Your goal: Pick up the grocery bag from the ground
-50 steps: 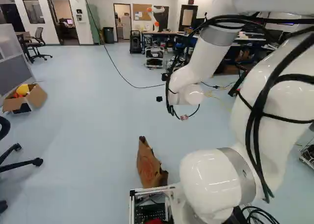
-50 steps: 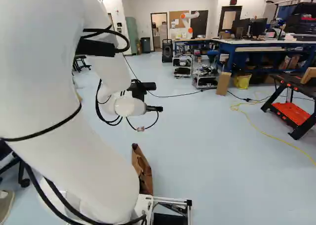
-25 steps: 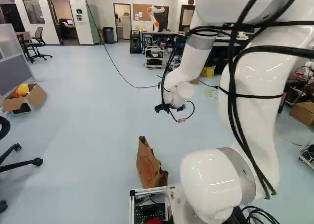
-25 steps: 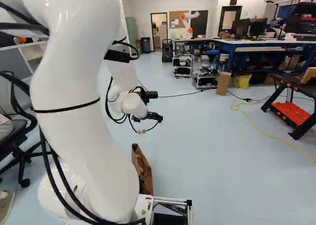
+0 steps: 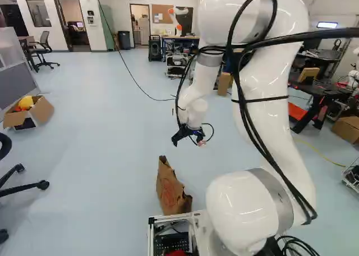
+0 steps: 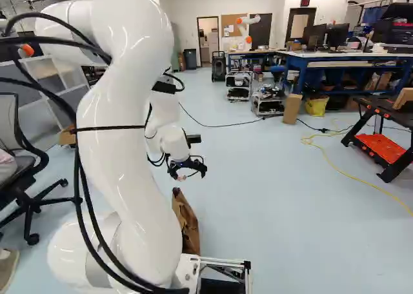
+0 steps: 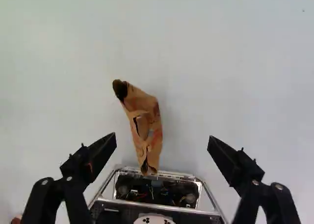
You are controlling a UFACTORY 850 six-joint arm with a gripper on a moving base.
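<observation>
Facing brown bag point(image 7: 153, 146), pincer point(image 6: 188, 173) spread wide, metal frame point(image 7: 171, 175) beside bag, perhaps touching

The bag point(image 5: 170, 188) looks like crinkled, matt paper; the arm point(image 5: 241, 194) is smooth and glossy, the floor point(image 5: 101, 155) smooth, the base frame point(image 7: 127, 202) shiny metal.

Grocery bag point(image 5: 168, 188) noted brown with red markings, floor point(image 5: 101, 155) pale blue, arm point(image 5: 275, 138) white with grey bands, gripper point(image 6: 189, 174) black, workbench point(image 6: 301, 64) blue, tray point(image 6: 381, 147) orange-red.
</observation>
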